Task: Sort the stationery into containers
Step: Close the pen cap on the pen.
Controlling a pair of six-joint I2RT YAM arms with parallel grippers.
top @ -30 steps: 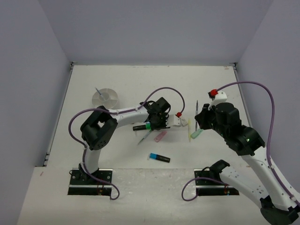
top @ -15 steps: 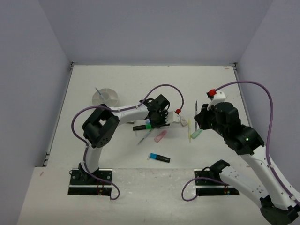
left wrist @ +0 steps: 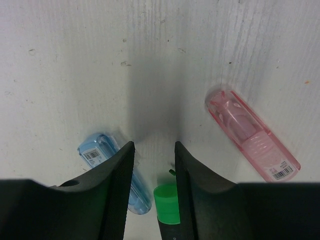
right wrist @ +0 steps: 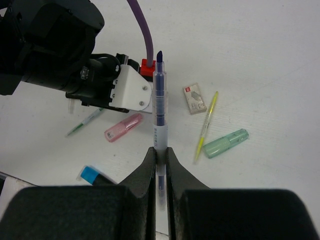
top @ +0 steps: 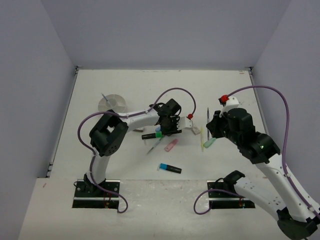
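Left arm rises from its base, then its forearm runs toward 3 o'clock. The left gripper points down, jaws slightly parted. Right arm leans toward 10 o'clock, with the right gripper clamped on a pen.

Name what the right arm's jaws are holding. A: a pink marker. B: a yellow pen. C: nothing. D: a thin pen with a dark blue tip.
D: in the right wrist view the jaws pinch the thin pen; the pink marker and yellow pen lie on the table.
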